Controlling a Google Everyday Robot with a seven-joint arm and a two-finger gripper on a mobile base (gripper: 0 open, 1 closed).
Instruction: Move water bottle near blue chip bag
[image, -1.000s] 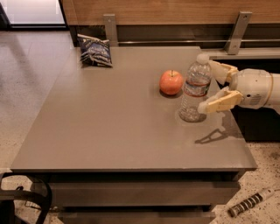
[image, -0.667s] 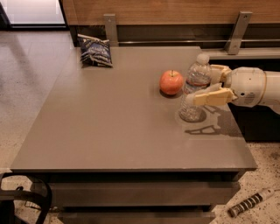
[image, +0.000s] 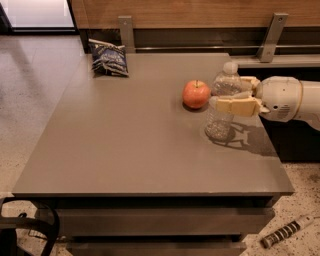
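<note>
Camera view: on the right of the worktop (image: 125, 150), the claw (image: 229, 93) is closed around the water bottle (image: 220, 112), just beside an apple (image: 196, 94). The blue chip bag (image: 108, 58) lies far back left, so the carrying is not done yet.

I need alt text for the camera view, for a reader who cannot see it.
The robot's pincer grips a water bottle at the right side of a grey table, beside a red apple. A blue chip bag lies at the far left corner.

A red apple (image: 196, 94) sits on the grey table (image: 125, 150)
</note>
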